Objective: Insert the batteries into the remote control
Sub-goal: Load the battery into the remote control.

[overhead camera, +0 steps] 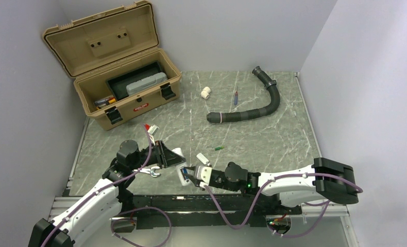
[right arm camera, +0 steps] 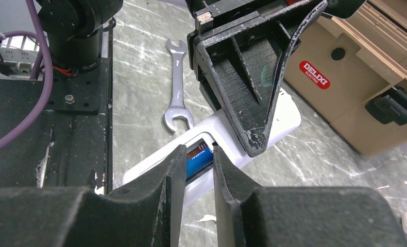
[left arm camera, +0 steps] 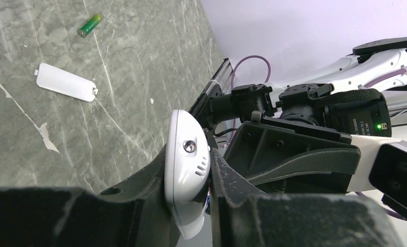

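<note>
Left gripper (overhead camera: 171,158) clamps the remote control (left arm camera: 186,175). Right gripper (right arm camera: 199,158) has jaws nearly meeting around the blue battery (right arm camera: 198,165) at its compartment, grip unclear. Pushed askew, it could jam. Green battery (overhead camera: 219,148) lies on the desk (overhead camera: 273,134), two o'clock of the remote.

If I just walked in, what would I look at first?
Probably the two robot arms meeting near the front of the table. The left fingers clamp a white remote, and the right fingers sit either side of a blue battery at its open slot. After that, the big tan toolbox standing open at the far left, and a green battery lying alone mid-table.
</note>
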Motion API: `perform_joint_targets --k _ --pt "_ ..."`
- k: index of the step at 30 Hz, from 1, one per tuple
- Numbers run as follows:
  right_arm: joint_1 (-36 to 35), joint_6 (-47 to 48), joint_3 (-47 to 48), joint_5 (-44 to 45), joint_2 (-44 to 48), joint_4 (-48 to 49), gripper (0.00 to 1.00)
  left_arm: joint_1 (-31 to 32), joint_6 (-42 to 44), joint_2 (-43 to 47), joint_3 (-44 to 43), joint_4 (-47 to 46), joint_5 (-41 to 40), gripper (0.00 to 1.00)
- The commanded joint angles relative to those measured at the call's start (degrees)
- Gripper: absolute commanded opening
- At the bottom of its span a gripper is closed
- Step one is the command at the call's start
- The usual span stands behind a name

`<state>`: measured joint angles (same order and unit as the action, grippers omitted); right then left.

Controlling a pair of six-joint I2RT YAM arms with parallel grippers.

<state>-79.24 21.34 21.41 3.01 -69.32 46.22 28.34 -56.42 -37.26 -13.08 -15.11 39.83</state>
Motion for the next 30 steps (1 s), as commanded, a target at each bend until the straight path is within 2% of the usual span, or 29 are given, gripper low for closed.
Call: perform_joint_targets --k 1,11,22,30 --pt "-0.34 1.73 0.53 -0.03 1.51 -5.61 0.27 0.22 -0.58 1.21 -0.32 -3.43 1.57 0.00" --pt "-0.30 3.22 0.03 -1.42 3.52 -8.67 0.28 0.22 -0.60 1.27 -0.61 -3.31 1.78 0.00" --pt "-0.41 2.87 0.93 0.01 2.64 -7.73 0.29 0.21 -0.32 2.00 -0.80 -2.02 1.40 0.00" --pt "-0.61 1.14 1.45 3.42 1.23 -6.32 0.36 0.16 1.73 3.07 -1.98 2.09 -0.46 0.00"
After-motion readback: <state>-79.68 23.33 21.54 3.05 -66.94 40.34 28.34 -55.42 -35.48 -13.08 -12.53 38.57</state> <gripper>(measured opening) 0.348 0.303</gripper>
